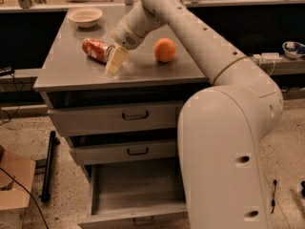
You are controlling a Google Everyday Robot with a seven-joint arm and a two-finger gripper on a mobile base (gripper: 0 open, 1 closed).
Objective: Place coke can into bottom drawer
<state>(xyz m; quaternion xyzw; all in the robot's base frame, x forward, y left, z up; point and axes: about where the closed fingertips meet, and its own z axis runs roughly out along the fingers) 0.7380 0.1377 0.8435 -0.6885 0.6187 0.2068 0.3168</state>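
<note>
While an orange [165, 49] sits nearby and a bowl [85, 16] farther back, the coke can [95, 49] lies sideways on the cabinet top [71, 75] against the gripper [116, 61], whose grip cannot be told; the bottom drawer [133, 190] stands open.

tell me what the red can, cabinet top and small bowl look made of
Red soda can lying on its side: likely thin aluminium, shiny highlights on red paint. Grey cabinet top: sheet metal, dull sheen. Pale round bowl: matte, maybe paper or plastic. The cream claw, low beside the can, looks plastic.
</note>
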